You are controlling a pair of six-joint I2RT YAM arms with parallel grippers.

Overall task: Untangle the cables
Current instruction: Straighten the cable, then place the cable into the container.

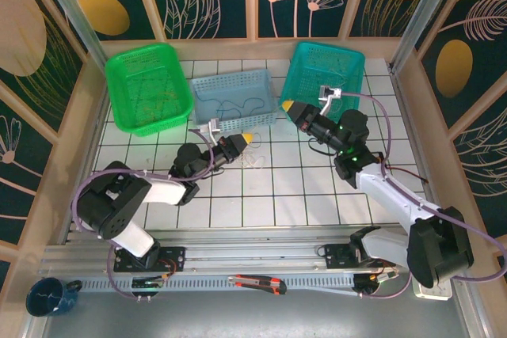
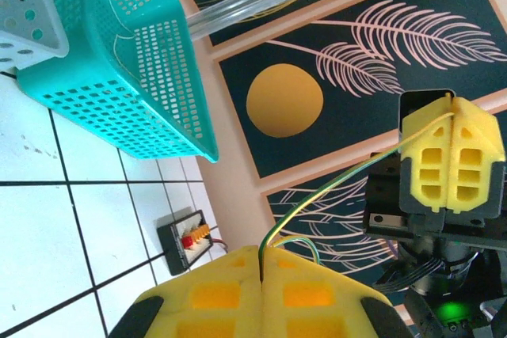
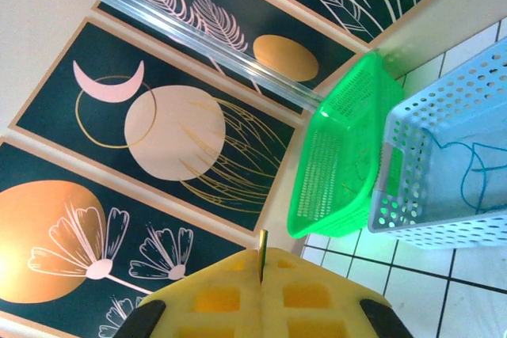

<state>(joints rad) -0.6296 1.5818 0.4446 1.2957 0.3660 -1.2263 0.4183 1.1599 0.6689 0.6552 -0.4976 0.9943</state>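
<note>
Just above a faint pale loop (image 1: 253, 161) lying on the tabletop (image 1: 301, 195), perhaps more of the cables, the left tool (image 2: 261, 268) is pinched fully shut on a thin pale yellowish cable (image 2: 333, 186). This cable runs up in a nearly taut, slightly bowed line to the right tool (image 2: 451, 148), which is likewise clamped shut on its far end. So light and limp a wire would likely slide through the pads or kink if yanked, so I judge it best gripped near its ends and drawn apart gently.
</note>
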